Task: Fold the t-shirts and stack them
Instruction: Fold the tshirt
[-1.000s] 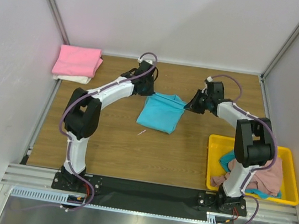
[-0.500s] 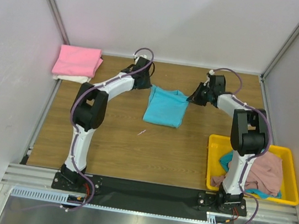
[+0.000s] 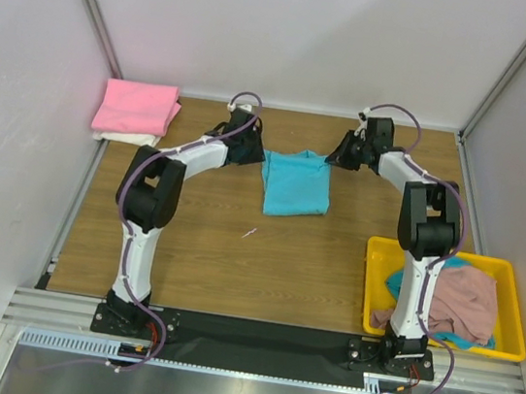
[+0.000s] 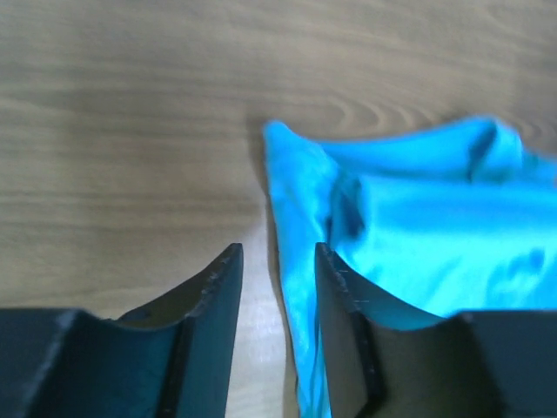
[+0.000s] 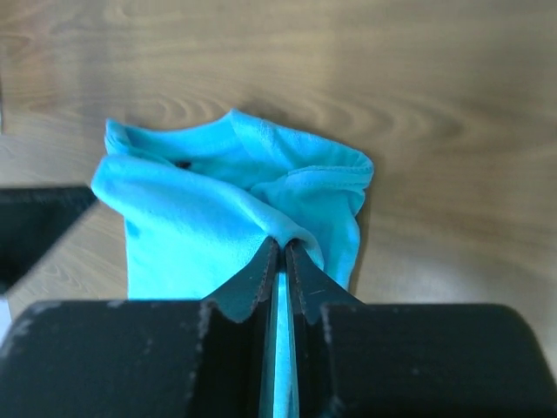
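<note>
Right gripper (image 5: pixel 281 246) jaws clench the folded turquoise fabric t-shirt (image 3: pixel 295 184) on the wooden tabletop (image 3: pixel 197 247); left gripper (image 4: pixel 277 254) jaws gape apart.

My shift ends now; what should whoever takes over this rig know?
Left gripper open, edge of the teal t-shirt between its fingers.
Right gripper shut on its far right edge.
Shirt lies partly folded, far middle of the table.
Done: pink folded stack, far left corner.
Left: finish the teal fold, stack it, then the clothes in the yellow bin.
</note>
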`<state>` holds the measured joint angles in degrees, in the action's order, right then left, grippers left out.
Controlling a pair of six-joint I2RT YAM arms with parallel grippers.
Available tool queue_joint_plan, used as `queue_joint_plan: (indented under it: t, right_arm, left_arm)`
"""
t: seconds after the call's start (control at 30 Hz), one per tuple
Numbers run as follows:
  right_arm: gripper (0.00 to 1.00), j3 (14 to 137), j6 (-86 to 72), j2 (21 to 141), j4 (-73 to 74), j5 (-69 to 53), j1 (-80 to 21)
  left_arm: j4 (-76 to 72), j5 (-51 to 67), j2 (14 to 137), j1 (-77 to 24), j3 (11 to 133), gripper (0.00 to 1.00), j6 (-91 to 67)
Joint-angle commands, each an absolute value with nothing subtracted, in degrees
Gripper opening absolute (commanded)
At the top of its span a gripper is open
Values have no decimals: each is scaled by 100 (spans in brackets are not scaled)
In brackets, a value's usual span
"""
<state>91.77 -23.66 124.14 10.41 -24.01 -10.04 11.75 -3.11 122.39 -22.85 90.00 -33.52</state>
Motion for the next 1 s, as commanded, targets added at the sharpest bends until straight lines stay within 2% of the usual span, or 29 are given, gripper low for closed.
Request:
queue_joint_plan:
  t: [0.0,0.1,0.13,0.17,0.23,0.27,0.33,0.5,0.7,0.97]
  right_arm:
    - [10,9851,-2232,12708,1212,-2584,-1002]
    - [24,10422,-2136,12928,1572,-2689,-1002]
    - [34,10563,-2066,13042,1678,-2707,-1002]
    - [55,10895,-1996,13113,1957,-2742,-993]
    - [62,11266,-1890,13227,2327,-2768,-984]
    - [69,11442,-1777,13219,2547,-2760,-984]
    - [75,11409,-1749,13088,2584,-2716,-984]
    - [77,10847,-1819,12394,2566,-2698,-975]
    - [77,9617,-1846,11594,2092,-2541,-976]
    - [73,9702,-1916,11961,1960,-2514,-958]
  left_arm:
    - [282,316,11532,-2303,8676,47,-3173]
    - [27,395,11470,-2312,8569,57,-3112]
    - [26,474,11487,-2312,8604,60,-3103]
    - [-139,527,11522,-2312,8648,65,-3050]
    - [-193,693,11584,-2312,8762,66,-3024]
    - [-289,773,11636,-2312,8780,67,-3006]
    - [-378,870,11672,-2312,8798,68,-2997]
    - [-396,941,11830,-2312,8894,68,-3024]
    - [-352,1002,12032,-2312,9009,68,-3015]
    - [-176,949,12305,-2312,9228,67,-3076]
